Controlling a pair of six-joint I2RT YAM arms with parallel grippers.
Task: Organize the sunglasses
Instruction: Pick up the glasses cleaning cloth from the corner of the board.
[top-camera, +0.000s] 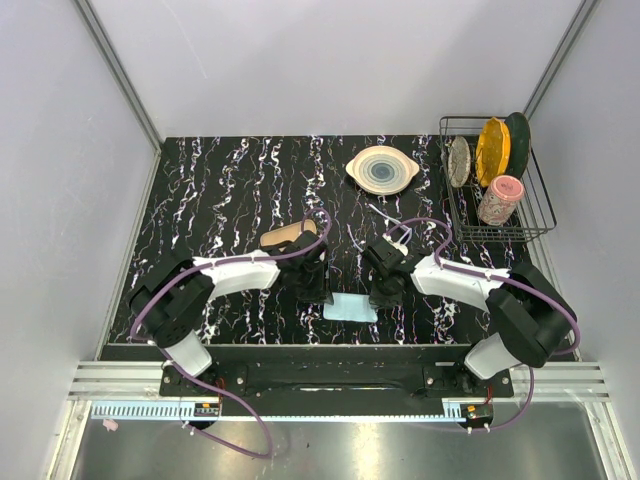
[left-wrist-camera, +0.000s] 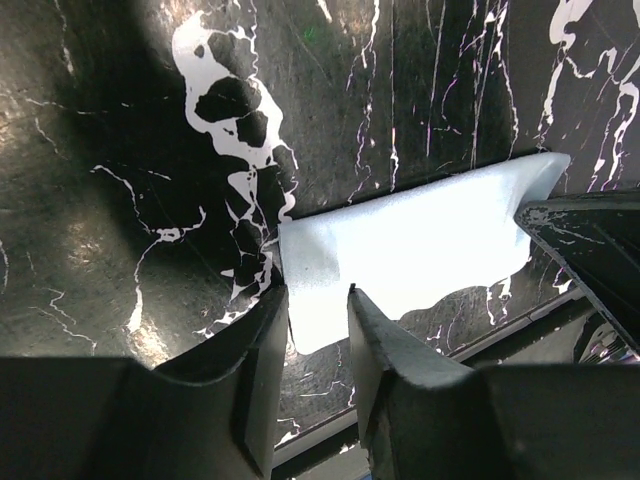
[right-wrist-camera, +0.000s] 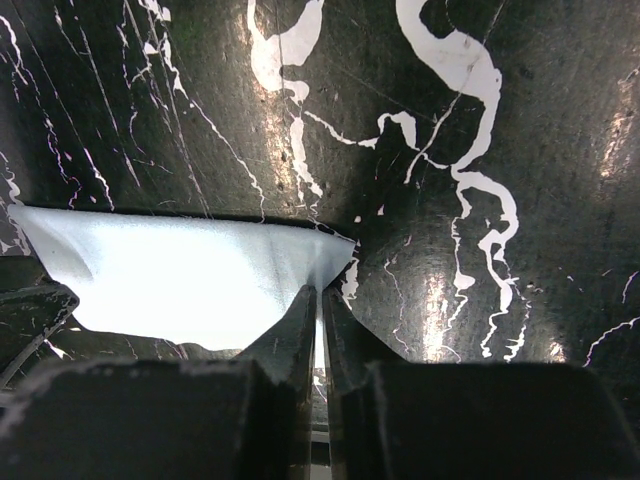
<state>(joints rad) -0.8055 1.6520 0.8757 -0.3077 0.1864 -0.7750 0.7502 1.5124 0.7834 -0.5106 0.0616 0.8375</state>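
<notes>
the cloth (top-camera: 350, 307) is judged to be the step in hand. both ends should be pinched evenly and raised together, so that the fabric is not dragged or bunched. the right claw (right-wrist-camera: 319, 300) is seen almost closed, with the cloth's right corner pinched at its tips. the left claw (left-wrist-camera: 318, 325) is seen narrowly apart, with the cloth's left corner between its fingers (left-wrist-camera: 262, 365), not yet pinched. the sunglasses (top-camera: 390, 222) are seen lying on the table (top-camera: 230, 190), just beyond the right claw and right of the case (top-camera: 288, 235).
</notes>
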